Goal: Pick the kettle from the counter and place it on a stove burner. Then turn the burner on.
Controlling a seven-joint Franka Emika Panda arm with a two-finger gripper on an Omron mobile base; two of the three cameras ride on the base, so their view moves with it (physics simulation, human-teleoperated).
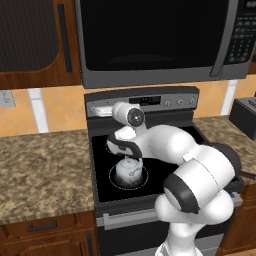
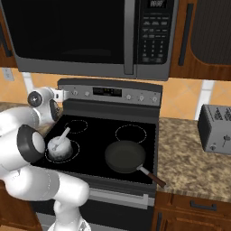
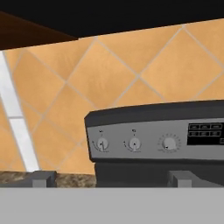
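Kettle [image 1: 128, 172] sits upright on the front-left burner ring [image 1: 113, 183] of the stove, lower centre of the left base view; same kettle [image 2: 59, 145] at left-centre of the right base view, handle arching up toward the back panel. Placement judged done; what remains is the burner knob.

Hand [image 3: 109, 179]: two finger tips [image 3: 43, 178] show at the bottom of the hand view, well apart with nothing between them, so the hand is released and empty. In the base views the wrist [image 1: 131, 116] is raised above the cooktop near the left end of the control panel [image 1: 142, 102], pointing at it.

Key relation: the hand camera looks nearly square-on at the panel. Three knobs in a row, left knob [image 3: 102, 144], middle knob [image 3: 134, 143], right knob [image 3: 169, 143], lie just above and between the finger tips; the display [image 3: 205, 133] is at the right edge. Knobs lie ahead of the hand, the kettle below and behind it. Which knob serves the front-left burner cannot be read from the markings.

Room: tiled backsplash [image 3: 131, 70] above and left of the panel, open. Frying pan [image 2: 125, 156] on the front-right burner, well apart from the kettle and the hand. Bench [image 1: 40, 170] lies at left, toaster [image 2: 215, 128] at right, both away from the approach. Judgement: the approach is straight forward, with the kettle's handle the nearest obstacle beneath the arm.
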